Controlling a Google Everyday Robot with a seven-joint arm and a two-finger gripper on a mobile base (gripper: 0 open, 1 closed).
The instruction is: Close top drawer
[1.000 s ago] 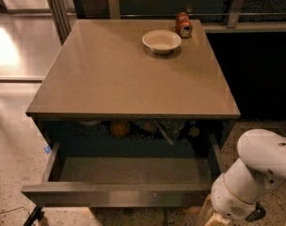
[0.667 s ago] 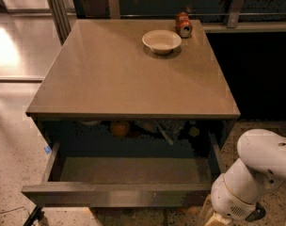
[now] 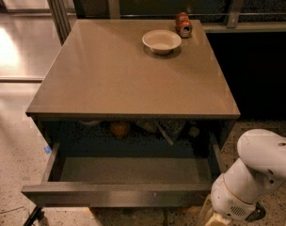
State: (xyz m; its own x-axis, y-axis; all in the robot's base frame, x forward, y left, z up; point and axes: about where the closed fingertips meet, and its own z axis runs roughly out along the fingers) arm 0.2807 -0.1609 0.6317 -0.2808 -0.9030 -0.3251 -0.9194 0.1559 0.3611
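The tabletop (image 3: pixel 129 74) fills most of the view, a plain tan slab on a dark cabinet that stands on a speckled floor (image 3: pixel 11 140). Below its front edge the top drawer (image 3: pixel 119 194) is pulled well out. Its grey front sits low in the view and its bare floor is open to the camera. A few small items lie at its shadowed back under the tabletop, one of them orange and the rest too dim to name.

The white arm (image 3: pixel 256 173) is at the lower right, just beside the drawer's right front corner. The tool (image 3: pixel 212 216) hangs below the arm at the bottom edge, near the drawer front and mostly cut off by the frame. It is apart and still opening, but I cannot tell whether it touches the drawer.

At the far side of the tabletop sit a pale bowl (image 3: pixel 162 41) and, just beside it to the right, a red can (image 3: pixel 183 24) lying on its side.

Set against a second ago, only the tool has opened: the drawer is as far out and the arm is in the same place. By my reading the push has not begun and the whole closing travel remains. The tool probably needs to bear squarely on the front, since a push at the right end alone could skew the drawer on its runners.
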